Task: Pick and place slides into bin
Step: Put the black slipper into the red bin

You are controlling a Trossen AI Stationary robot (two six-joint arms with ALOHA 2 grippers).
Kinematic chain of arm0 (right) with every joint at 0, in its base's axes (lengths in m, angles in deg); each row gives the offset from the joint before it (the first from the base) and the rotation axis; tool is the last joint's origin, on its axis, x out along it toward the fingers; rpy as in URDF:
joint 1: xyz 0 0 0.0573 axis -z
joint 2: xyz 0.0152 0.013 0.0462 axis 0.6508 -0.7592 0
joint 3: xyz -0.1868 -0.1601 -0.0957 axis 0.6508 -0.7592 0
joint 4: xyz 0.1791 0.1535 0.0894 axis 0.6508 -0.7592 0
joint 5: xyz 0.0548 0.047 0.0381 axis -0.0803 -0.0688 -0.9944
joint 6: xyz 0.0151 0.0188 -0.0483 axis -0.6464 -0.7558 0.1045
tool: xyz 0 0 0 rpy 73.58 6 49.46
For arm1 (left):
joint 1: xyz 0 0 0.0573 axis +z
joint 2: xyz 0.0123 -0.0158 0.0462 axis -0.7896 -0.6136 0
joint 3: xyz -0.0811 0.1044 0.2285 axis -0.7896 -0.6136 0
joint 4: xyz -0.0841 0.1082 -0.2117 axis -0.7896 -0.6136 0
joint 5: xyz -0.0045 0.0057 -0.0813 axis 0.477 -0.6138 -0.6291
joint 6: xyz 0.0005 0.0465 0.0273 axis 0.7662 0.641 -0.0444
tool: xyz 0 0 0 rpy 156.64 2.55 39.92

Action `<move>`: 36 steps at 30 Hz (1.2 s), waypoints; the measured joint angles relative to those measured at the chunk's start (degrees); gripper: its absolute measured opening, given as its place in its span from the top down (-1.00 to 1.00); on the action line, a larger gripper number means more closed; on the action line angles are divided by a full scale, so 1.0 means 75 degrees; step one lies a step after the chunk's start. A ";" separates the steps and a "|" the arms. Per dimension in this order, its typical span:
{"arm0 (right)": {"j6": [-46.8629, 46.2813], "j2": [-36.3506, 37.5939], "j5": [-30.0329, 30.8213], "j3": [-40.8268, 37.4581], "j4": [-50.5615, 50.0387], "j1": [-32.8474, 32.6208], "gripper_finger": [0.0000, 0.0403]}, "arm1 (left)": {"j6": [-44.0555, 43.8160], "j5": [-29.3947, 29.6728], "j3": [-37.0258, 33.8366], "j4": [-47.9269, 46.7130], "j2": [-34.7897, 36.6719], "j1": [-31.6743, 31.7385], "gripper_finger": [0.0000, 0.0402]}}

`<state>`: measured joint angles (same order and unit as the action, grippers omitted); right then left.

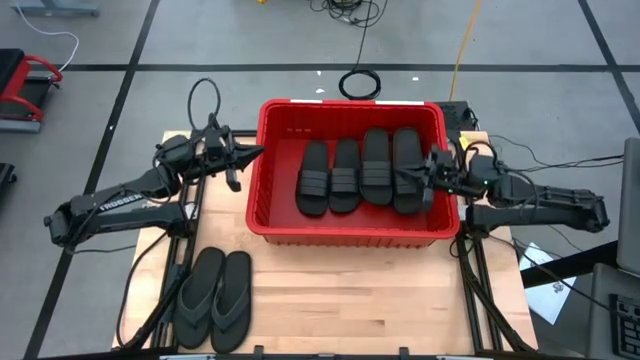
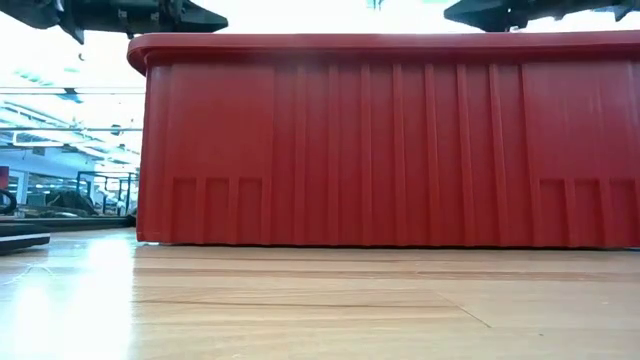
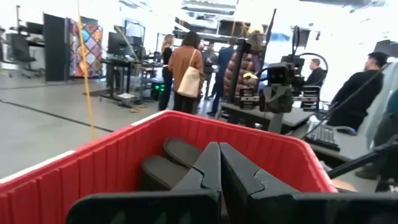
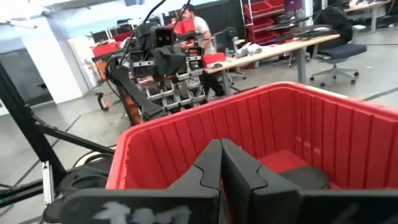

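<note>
While four strap slides (image 1: 360, 172) are lying side by side in the red bin (image 1: 275, 215) at the bench's far edge, the right pincer (image 1: 408, 177) is hanging fully closed and empty over the bin's right side, its tips above the rightmost slide. The left pincer (image 1: 258, 153), also closed and holding nothing, is pointing at the bin's left rim from outside. Two flip-flops (image 1: 214, 297) are lying on the bench (image 1: 350, 300) near its front-left corner, well apart from both pincers. Both arms are reaching inward from the bench's side edges
</note>
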<state>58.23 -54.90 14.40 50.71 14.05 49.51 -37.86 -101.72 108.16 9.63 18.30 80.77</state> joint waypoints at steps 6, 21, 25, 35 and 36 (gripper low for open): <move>-0.0044 0.0252 0.1152 -0.0154 0.0091 -0.0956 1.00 | -0.0110 -0.0423 -0.0398 0.0069 0.0599 0.0003 1.00; -0.0086 0.0457 0.2661 -0.0514 0.0567 -0.2020 1.00 | -0.1323 -0.3801 -0.0580 -0.3246 0.1963 -0.0177 0.99; 0.0068 0.0578 0.2497 -0.0514 0.0582 -0.2017 1.00 | -0.1593 -0.3409 -0.0577 -0.3063 0.1966 -0.0578 1.00; 0.0934 0.0643 0.0897 -0.0511 0.0572 -0.2020 1.00 | -0.1445 -0.0469 -0.0565 -0.2669 0.1966 -0.1557 1.00; 0.1012 0.0643 0.0693 -0.0511 0.0552 -0.2020 1.00 | -0.1314 -0.0157 -0.0565 -0.2658 0.1966 -0.1607 1.00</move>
<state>65.82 -50.08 19.59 46.88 18.19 34.36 -47.72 -102.90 103.92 -10.31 33.04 68.71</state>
